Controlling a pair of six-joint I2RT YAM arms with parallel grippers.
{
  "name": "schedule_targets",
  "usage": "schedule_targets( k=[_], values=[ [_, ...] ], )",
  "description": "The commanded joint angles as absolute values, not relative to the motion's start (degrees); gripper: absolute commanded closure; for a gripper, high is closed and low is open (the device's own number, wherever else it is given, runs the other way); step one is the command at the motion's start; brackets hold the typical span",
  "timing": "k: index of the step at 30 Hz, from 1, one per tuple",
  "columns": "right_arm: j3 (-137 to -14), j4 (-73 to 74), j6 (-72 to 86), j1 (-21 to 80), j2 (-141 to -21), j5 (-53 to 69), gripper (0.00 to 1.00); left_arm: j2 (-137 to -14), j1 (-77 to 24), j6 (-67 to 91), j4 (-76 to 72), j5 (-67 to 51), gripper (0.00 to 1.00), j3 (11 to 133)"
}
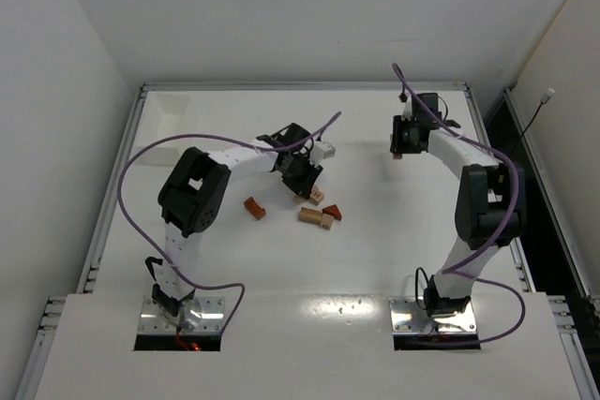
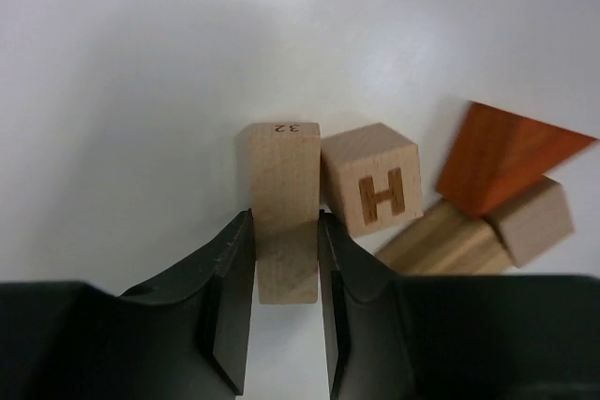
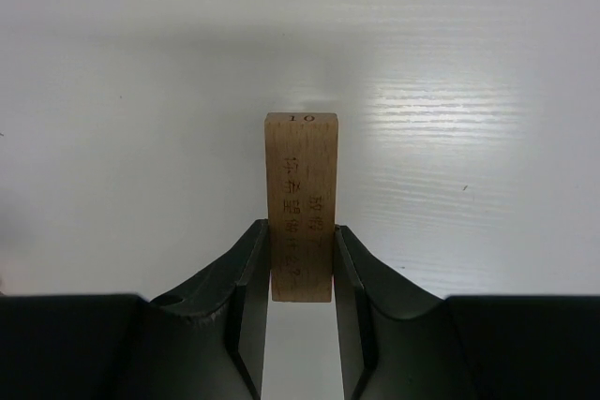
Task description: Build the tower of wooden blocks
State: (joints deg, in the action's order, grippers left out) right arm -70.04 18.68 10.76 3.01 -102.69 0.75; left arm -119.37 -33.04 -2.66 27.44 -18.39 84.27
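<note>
Wood block tower pieces (image 1: pixel 317 215) lie unstacked near the middle of the white table (image 1: pixel 375 259), with no tower standing. The left gripper (image 2: pixel 284 227) reaches into the cluster, its black fingers (image 2: pixel 230 278) pinching the sides of a pale oblong block stamped 32 (image 2: pixel 284 170). That block rests on the table. Just beside it, apparently touching, sits a pale cube branded H (image 2: pixel 372 189). Past the cube, a reddish-brown wedge (image 2: pixel 506 156) lies beside two pale blocks (image 2: pixel 530 222), whose near ends are cut off by the gripper body. A lone reddish-brown block (image 1: pixel 254 208) lies apart, to the left of the cluster.

Well away, toward the far right of the table, the right gripper (image 3: pixel 301 231) clamps a tan oblong block stamped 10 (image 3: pixel 301 175) between its fingers. Faint printing on the block's face is too blurred to read, and its near end shows between the fingers. From above, this block shows only as a small brown speck under the gripper.
</note>
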Motion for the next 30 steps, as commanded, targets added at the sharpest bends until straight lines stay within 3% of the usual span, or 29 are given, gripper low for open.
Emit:
schedule_targets(
  k=[1,21,27,30],
  values=[
    [-69.8,17.6,11.3,2.0,-101.9,6.4,1.00,-115.7,-38.6,-9.2,28.6,-20.8,1.00,80.9],
    [-70.5,18.0,11.6,1.8,-103.2,17.6,1.00,-103.7,-47.5,-11.4,30.6,-24.5,1.00,71.9],
    [-69.8,19.2,15.9,7.6,-101.9,18.4,1.00,-97.9,-41.7,9.4,24.9,-10.0,1.00,69.1],
    [-66.7,19.9,23.2,9.3,-100.6,17.4,1.00,-99.1,-39.6,15.2,26.4,-1.4,1.00,73.3]
  ],
)
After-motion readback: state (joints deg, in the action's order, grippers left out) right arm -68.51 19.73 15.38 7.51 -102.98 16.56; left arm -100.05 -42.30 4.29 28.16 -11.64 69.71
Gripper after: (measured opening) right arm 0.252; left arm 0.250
